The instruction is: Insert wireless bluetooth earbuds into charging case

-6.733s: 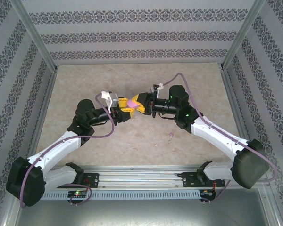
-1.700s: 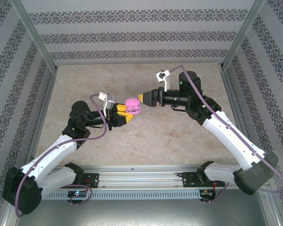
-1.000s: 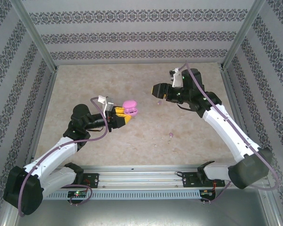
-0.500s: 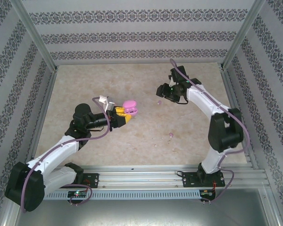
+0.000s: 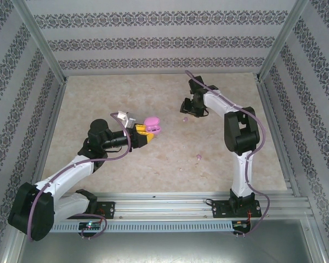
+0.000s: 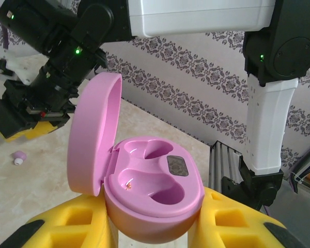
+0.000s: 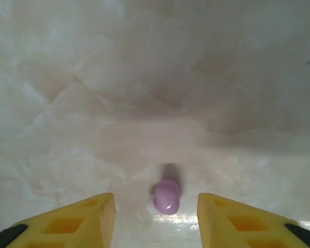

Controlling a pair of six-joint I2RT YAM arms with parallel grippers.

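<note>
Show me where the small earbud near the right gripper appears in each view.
Top external: the earbud lies on the table right of centre, just below the right gripper.
Left wrist: earbud at the far left, left of the pink case.
Right wrist: earbud at bottom centre, between the gripper's fingers.
Shared landmark: the right gripper, poised over the earbud.

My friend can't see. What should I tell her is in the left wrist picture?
An open pink charging case is held by the left gripper, lid up, both wells empty. Beyond it, a small earbud lies on the table under the right gripper.
</note>
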